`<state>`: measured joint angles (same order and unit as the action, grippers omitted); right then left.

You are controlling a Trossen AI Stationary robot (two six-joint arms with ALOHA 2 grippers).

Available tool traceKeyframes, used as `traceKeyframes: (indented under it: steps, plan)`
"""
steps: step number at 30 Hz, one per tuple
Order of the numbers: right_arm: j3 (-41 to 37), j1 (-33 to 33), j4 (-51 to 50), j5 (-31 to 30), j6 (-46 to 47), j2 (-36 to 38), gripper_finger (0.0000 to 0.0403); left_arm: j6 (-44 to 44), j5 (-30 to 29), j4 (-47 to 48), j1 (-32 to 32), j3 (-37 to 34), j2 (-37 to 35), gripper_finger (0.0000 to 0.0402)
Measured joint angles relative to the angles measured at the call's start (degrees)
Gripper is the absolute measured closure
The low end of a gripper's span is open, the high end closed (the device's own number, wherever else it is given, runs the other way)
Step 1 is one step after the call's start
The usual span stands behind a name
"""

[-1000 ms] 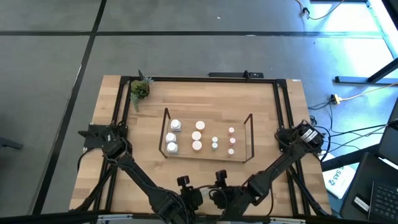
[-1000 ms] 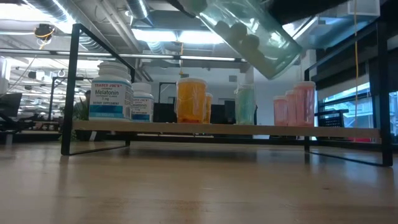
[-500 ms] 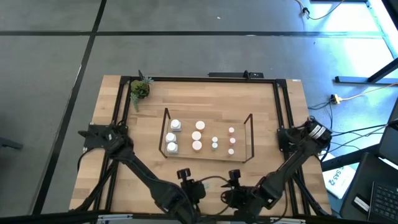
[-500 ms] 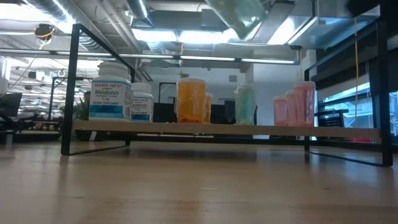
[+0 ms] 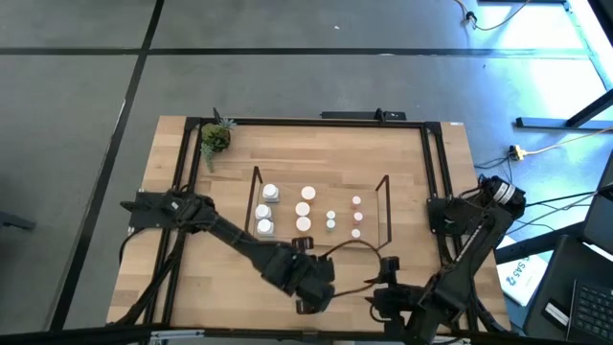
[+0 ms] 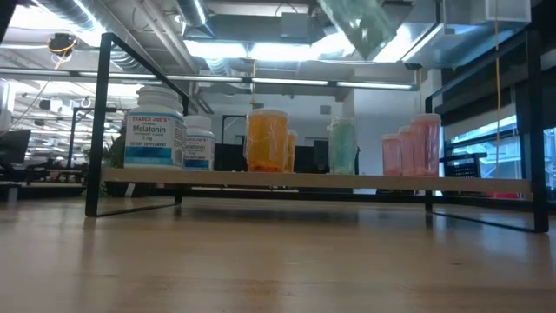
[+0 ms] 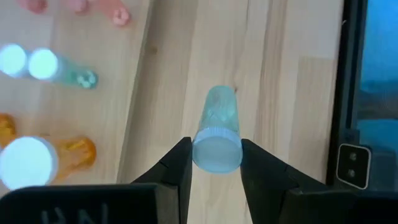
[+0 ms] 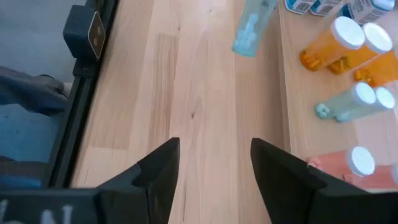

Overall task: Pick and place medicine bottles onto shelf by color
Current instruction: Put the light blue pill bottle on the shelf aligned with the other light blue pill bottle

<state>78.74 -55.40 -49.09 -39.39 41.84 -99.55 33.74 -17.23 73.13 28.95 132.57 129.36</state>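
The wire shelf [image 5: 385, 196], with its wood board [image 6: 313, 181], holds white [image 6: 155, 130], orange [image 6: 267, 139], teal [image 6: 342, 146] and pink [image 6: 417, 143] medicine bottles standing upright. My left gripper [image 5: 310, 286] hangs over the bare wood near the shelf's front, shut on a teal bottle [image 7: 221, 115]. That bottle shows tilted at the top of the low view [image 6: 360, 22]. My right gripper [image 8: 214, 146] is open with nothing between its fingers, near the table's near edge and right of the left one [image 5: 391, 297]. My left gripper pinches the teal bottle at its white cap end [image 7: 200, 152] between its two fingers, one on each side of the cap. The fingers slant down from above. The body points on past the fingertips toward the table. The bottle is tilted and lifted clear.
A small potted plant [image 5: 215, 139] stands at the table's far left corner. A black frame [image 5: 431, 163] edges the table. Bare wood [image 5: 220, 278] lies between the shelf and the near edge.
My left gripper has risen and gone toward the shelf and the table's right with the teal bottle, which has climbed to the top of the low view. My right gripper, open throughout, has drawn away from it toward the table's right.
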Motion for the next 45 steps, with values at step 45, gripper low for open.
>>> traceKeyframes:
  steps: [45]
  plan:
    - [0.0, -0.22, 0.54, -7.35, 1.31, 0.0, 0.0203, 9.07, 12.28, 5.66, -2.38, -0.5, 8.33, 0.0302]
